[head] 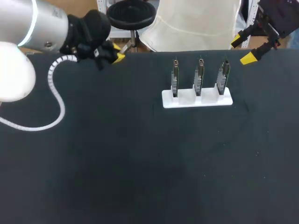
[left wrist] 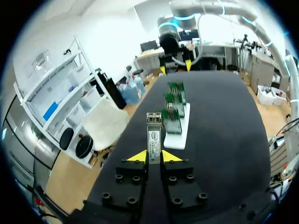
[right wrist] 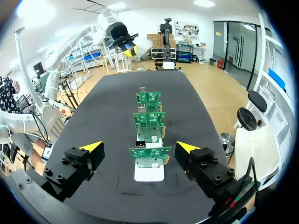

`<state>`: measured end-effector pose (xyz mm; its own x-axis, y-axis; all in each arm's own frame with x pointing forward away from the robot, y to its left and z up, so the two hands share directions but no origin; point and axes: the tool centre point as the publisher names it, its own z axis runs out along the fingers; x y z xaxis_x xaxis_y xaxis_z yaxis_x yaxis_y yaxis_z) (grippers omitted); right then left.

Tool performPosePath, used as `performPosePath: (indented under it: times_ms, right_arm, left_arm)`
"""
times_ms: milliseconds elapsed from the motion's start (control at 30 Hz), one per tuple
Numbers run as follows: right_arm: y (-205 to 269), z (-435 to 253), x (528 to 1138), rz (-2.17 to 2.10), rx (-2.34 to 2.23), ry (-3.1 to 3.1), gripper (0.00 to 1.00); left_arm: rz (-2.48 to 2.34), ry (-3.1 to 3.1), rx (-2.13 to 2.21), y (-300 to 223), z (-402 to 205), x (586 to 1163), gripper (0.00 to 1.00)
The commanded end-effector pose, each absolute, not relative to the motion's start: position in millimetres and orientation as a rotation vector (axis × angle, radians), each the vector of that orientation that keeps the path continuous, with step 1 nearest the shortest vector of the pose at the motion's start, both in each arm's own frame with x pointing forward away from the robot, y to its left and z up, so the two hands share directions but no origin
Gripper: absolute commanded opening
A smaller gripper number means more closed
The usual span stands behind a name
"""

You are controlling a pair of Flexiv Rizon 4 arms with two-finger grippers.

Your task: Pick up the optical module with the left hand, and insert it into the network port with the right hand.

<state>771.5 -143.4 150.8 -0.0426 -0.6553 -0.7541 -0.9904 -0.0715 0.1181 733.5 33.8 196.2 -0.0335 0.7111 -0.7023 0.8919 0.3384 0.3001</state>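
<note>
left gripper (head: 116,52) over the table's far left edge, yellow tips pinching a slim, boxy metal optical module (left wrist: 153,135) that juts out ahead, labelled face up | matte black cloth table (head: 117,163) | white slotted stand (head: 197,99) holding three upright green circuit boards (head: 200,77) | right gripper (head: 243,49) past the stand's right end, fingers spread wide

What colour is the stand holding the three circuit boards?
White. The stand shows best in the head view.
</note>
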Motion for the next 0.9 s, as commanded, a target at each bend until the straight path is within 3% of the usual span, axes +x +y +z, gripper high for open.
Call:
performPosePath:
  times_ms: [33, 900]
  right_arm:
    - [-143, 151, 771, 0.932, -1.765, 1.736, 1.00]
    - [-143, 151, 771, 0.932, -1.765, 1.736, 1.00]
  left_arm:
    - [-0.354, 1.689, 1.424, 11, 199, 748, 0.00]
    - [-0.747, 1.377, 1.418, -137, 218, 771, 0.00]
